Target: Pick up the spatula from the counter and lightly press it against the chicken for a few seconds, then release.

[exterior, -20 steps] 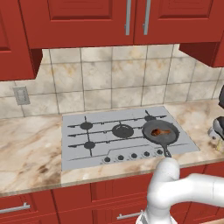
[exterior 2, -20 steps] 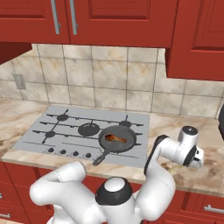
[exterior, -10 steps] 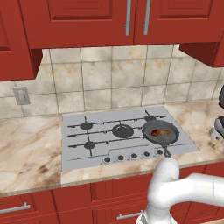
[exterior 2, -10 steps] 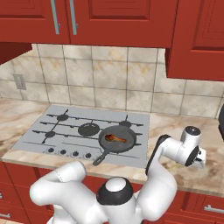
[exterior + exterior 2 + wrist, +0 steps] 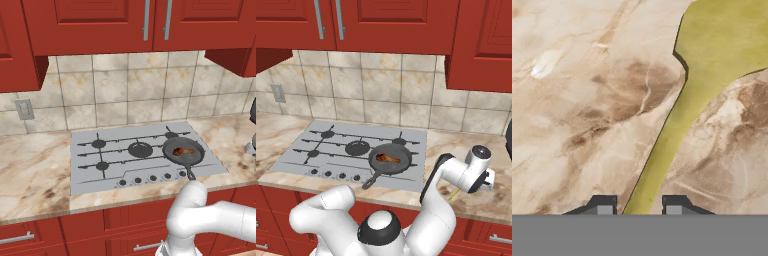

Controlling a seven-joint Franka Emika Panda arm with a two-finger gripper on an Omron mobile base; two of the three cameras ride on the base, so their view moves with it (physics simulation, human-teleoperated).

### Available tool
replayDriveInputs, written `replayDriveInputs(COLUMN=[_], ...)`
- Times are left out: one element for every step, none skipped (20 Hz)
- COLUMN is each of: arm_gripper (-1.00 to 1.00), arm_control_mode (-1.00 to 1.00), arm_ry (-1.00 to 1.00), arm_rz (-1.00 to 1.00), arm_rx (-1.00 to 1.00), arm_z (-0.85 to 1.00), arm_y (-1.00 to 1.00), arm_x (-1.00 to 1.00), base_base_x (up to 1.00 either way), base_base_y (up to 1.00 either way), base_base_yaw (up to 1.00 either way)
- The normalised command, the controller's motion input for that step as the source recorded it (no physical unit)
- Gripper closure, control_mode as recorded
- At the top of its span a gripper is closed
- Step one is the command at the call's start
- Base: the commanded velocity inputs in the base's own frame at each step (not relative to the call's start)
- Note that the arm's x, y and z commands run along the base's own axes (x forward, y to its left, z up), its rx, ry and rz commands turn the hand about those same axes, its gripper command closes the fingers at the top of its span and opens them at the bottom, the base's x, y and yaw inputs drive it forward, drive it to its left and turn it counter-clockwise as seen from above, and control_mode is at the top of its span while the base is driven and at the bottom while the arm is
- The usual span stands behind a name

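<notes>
Your pincer (image 5: pixel 639 207) stands open with one tip either side of the spatula (image 5: pixel 712 60)'s thin handle, probably because that narrow stem is the easiest part to clamp. The spatula lies flat on the worktop (image 5: pixel 572 100), well to the right of the pan (image 5: pixel 374 162) holding the chicken (image 5: pixel 387 158), so expect a leftward carry once you have it.

Both base cams are looking down from rear left and rear right, mid-range, sharing the cooktop (image 5: pixel 125 167), frying pan (image 5: pixel 196 156) and backsplash (image 5: pixel 130 95). Hand cam is looking down onto the counter (image 5: pixel 577 110), very close, along the spatula (image 5: pixel 712 55).
</notes>
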Motion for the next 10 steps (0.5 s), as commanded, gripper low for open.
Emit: replayDriveInputs(arm_gripper=[1.0,1.0,1.0,1.0,1.0,1.0,1.0,1.0,1.0,1.0], arm_control_mode=[-1.0,-1.0,-1.0,-1.0,-1.0,-1.0,-1.0,-1.0,-1.0,-1.0], arm_ry=[-0.19,-0.18,-0.14,-0.13,-0.1,-0.09,-0.09,-0.09,-0.09,-0.1], arm_rz=[0.09,0.09,0.08,0.08,0.08,0.08,0.08,0.08,0.08,0.08], arm_rx=[0.0,0.0,0.0,0.0,0.0,0.0,0.0,0.0,0.0,0.0], arm_z=[0.56,0.58,0.55,0.51,0.48,0.44,0.45,0.45,0.43,0.43], arm_y=[0.1,0.09,0.08,0.1,0.13,0.16,0.18,0.22,0.25,0.28], arm_x=[-0.32,-0.32,-0.31,-0.32,-0.31,-0.32,-0.35,-0.36,-0.39,-0.41], base_base_x=[0.0,0.0,0.0,0.0,0.0,0.0,0.0,0.0,0.0,0.0], base_base_y=[0.0,0.0,0.0,0.0,0.0,0.0,0.0,0.0,0.0,0.0], base_base_yaw=[0.0,0.0,0.0,0.0,0.0,0.0,0.0,0.0,0.0,0.0])
